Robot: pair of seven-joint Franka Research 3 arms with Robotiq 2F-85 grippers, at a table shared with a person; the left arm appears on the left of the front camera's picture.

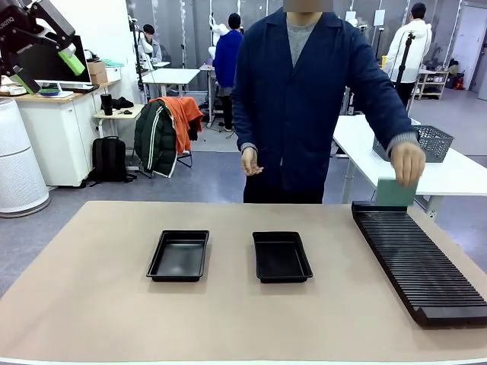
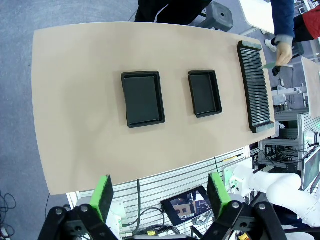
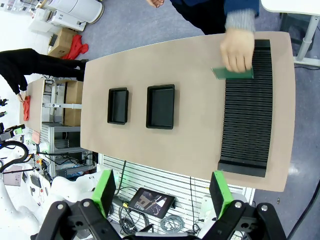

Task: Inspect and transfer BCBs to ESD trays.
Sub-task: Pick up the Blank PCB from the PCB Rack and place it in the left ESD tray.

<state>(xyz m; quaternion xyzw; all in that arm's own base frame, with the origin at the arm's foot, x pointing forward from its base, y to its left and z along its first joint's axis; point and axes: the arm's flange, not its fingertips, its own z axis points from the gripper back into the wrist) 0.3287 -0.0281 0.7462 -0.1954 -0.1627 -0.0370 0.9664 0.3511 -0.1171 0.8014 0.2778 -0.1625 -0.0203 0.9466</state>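
A person in a dark blue coat stands at the far side of the tan worktop (image 1: 91, 304), holding a single green BCB (image 1: 396, 192) by its top edge in one hand (image 1: 409, 163). The board is upright at the far end of the long black slotted rack (image 1: 418, 262) on the robot's right. Whether its lower edge sits in a slot cannot be told. The person's other hand (image 1: 251, 161) hangs curled in front of the coat, away from the worktop.

Two black ESD trays, the left tray (image 1: 178, 255) and the right tray (image 1: 281, 257), lie side by side in the middle of the worktop. They are apart from each other and well apart from the rack, and their floors are bare.

The left claw (image 2: 161, 195) hangs high above the near edge of the worktop, its green pads spread wide with nothing between them. The right claw (image 3: 162, 192) is raised likewise, jaws wide and gripping nothing, looking down on the rack, the trays and the person's hand.
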